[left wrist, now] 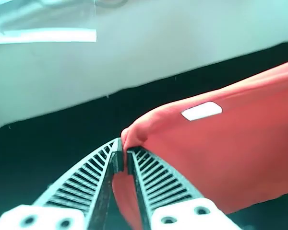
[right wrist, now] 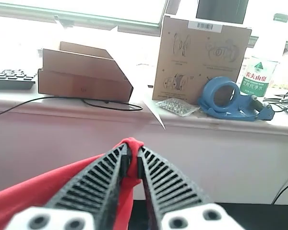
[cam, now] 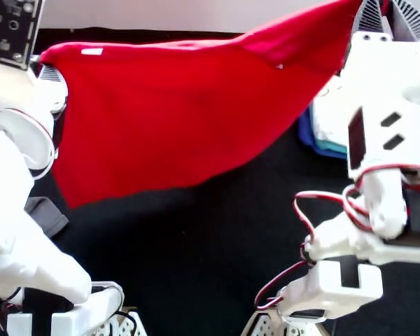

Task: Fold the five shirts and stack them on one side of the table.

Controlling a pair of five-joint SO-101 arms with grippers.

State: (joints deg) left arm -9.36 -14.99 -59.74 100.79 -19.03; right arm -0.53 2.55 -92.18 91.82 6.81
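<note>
The red shirt (cam: 175,119) hangs in the air over the dark counter (cam: 217,245), stretched wide between my two arms. Its top edge runs from lower on my left to higher on my right. The loose lower edge sags to a point toward my left side, and I cannot tell whether that point touches the counter. A small white tag (left wrist: 201,110) sits on the cloth near my left grip. My left fingers (left wrist: 123,152) are clenched on a bunched corner of the shirt, pinched right at the tips, with more red cloth tucked down between the ribbed pads. My right fingers (right wrist: 133,149) are clamped on the opposite corner, a red fold poking up just past the tips. On the counter beside my right arm lies a folded pile (cam: 325,126) of white, teal and blue cloth, partly hidden by the arm and the shirt's edge. By my left arm lies a grey cloth (cam: 45,213). Beyond the counter, a pale ledge (right wrist: 62,108) carries brown cardboard boxes (right wrist: 81,76), an upright cardboard panel (right wrist: 201,57), a blue tape dispenser (right wrist: 230,98), a bottle (right wrist: 257,72), a dark keypad (right wrist: 12,79) and a black cable (right wrist: 105,106).
</note>
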